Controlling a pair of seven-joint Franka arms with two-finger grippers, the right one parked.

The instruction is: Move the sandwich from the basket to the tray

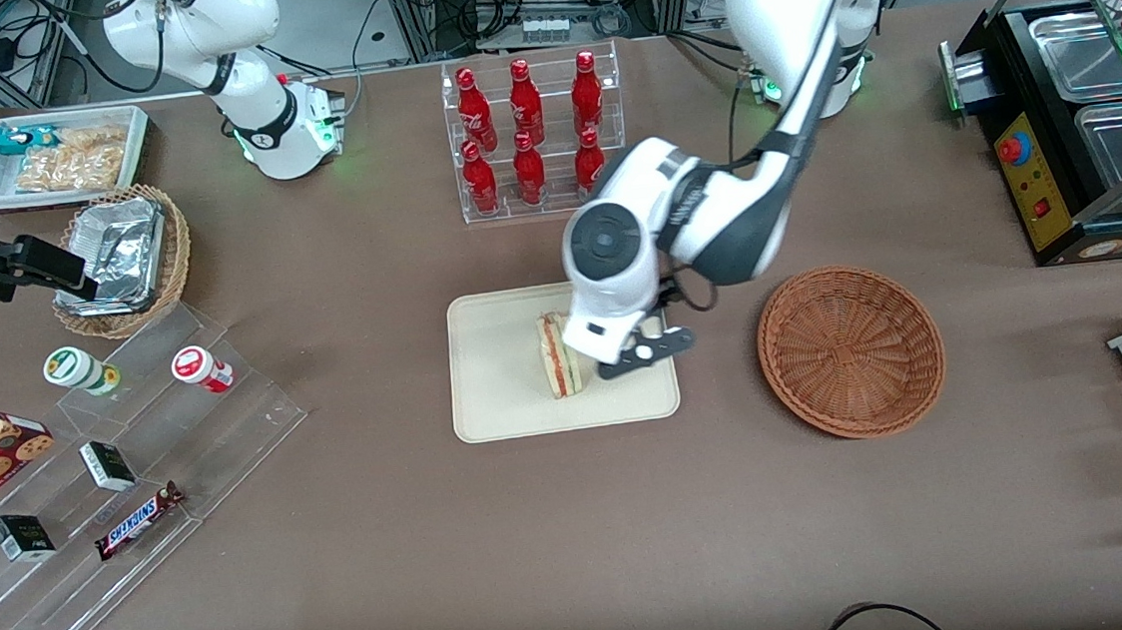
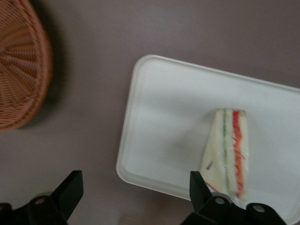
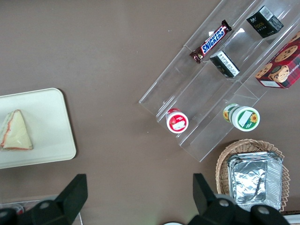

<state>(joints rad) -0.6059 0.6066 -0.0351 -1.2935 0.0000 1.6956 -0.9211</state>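
The sandwich (image 1: 557, 357) (image 2: 227, 150) (image 3: 15, 131), a pale wedge with red and green filling stripes, lies on the cream tray (image 1: 495, 360) (image 2: 178, 122) (image 3: 47, 122). The reddish-brown wicker basket (image 1: 851, 349) (image 2: 21, 70) sits on the table beside the tray, toward the working arm's end, with nothing in it. My left gripper (image 1: 614, 346) (image 2: 136, 180) hangs open above the tray's edge on the basket's side. Nothing is between its black fingers (image 2: 70, 187). Both fingertips are well above the sandwich's level, apart from it.
A clear rack of red bottles (image 1: 532, 137) stands farther from the front camera than the tray. A stepped acrylic display (image 1: 132, 459), a tan basket with foil trays (image 1: 121, 259) and a white bin (image 1: 63, 159) lie toward the parked arm's end. A black food warmer (image 1: 1076, 114) stands toward the working arm's end.
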